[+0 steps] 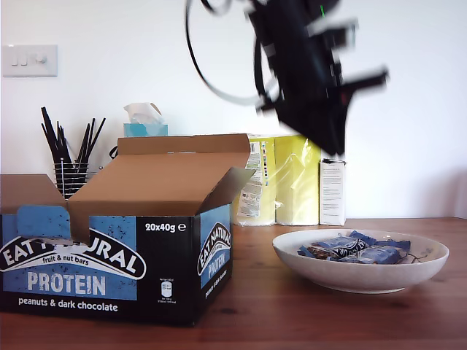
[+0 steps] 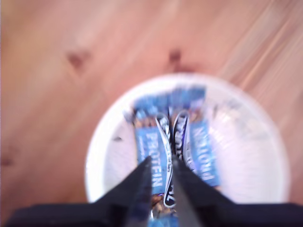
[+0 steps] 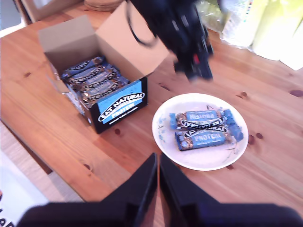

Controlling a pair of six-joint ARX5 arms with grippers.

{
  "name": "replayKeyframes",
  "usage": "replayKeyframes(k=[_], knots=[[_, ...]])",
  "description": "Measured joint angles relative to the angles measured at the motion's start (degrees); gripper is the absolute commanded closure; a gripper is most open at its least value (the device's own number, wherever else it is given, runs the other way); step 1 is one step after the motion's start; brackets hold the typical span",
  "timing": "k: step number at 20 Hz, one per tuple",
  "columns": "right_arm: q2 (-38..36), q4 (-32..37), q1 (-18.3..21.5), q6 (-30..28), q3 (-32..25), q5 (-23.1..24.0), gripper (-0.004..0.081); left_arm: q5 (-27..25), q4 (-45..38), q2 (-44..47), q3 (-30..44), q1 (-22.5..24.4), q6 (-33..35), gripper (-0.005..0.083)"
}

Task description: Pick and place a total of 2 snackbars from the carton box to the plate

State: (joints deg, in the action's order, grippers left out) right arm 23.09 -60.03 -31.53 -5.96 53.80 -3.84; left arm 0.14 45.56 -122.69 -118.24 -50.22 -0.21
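Snackbars (image 3: 204, 127), two of them, lie side by side in the plate (image 3: 163, 130), near the open carton box (image 3: 120, 106) with more bars inside, so the count looks met. The first gripper (image 2: 161, 189) hangs above the plate with jaws nearly together, holding nothing; the second gripper (image 3: 157, 182) is closed and empty, well apart. Risk is chiefly a careless descent by the first gripper, which could nudge a bar over the shallow rim.

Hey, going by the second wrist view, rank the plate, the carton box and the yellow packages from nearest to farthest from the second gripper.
1. Plate, on the wood just beyond my second gripper, with two snackbars on it.
2. Carton box, open, farther out beside the plate.
3. Yellow packages, farthest, at the table's far edge.
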Motion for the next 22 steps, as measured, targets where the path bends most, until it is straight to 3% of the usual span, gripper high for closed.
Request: replayKeyframes(k=[3, 5, 9, 11, 15, 18, 22], knots=[[0.00, 0.02, 0.00, -0.07, 0.00, 1.22, 0.0783, 0.00, 0.94, 6.34, 0.07, 0.33, 0.02, 0.0794], [0.00, 0.02, 0.00, -0.07, 0.00, 1.46, 0.0783, 0.00, -2.08, 10.97, 4.44, 0.90, 0.22, 0.0794], [0.00, 2.56, 0.00, 3.56, 0.00, 1.66, 0.0783, 0.17, -14.27, 24.00, 29.33, 2.89, 0.24, 0.0794], [0.00, 5.09, -0.02, 6.16, -0.02, 4.44, 0.0783, 0.37, -18.93, 29.46, 39.52, 4.94, 0.24, 0.0794], [-0.02, 14.88, 0.00, 7.61, -4.20, 12.48, 0.0783, 1.27, -26.32, 43.34, 51.78, 10.88, -0.72, 0.0794], [0.11, 24.35, 0.85, 7.72, -11.96, 13.66, 0.0783, 1.99, -31.80, 52.37, 58.01, 15.78, -0.79, 0.0794], [2.01, 35.52, 7.34, 8.59, -18.29, 14.38, 0.0783, 5.35, -37.22, 57.05, 69.09, 23.12, -0.85, 0.0794]])
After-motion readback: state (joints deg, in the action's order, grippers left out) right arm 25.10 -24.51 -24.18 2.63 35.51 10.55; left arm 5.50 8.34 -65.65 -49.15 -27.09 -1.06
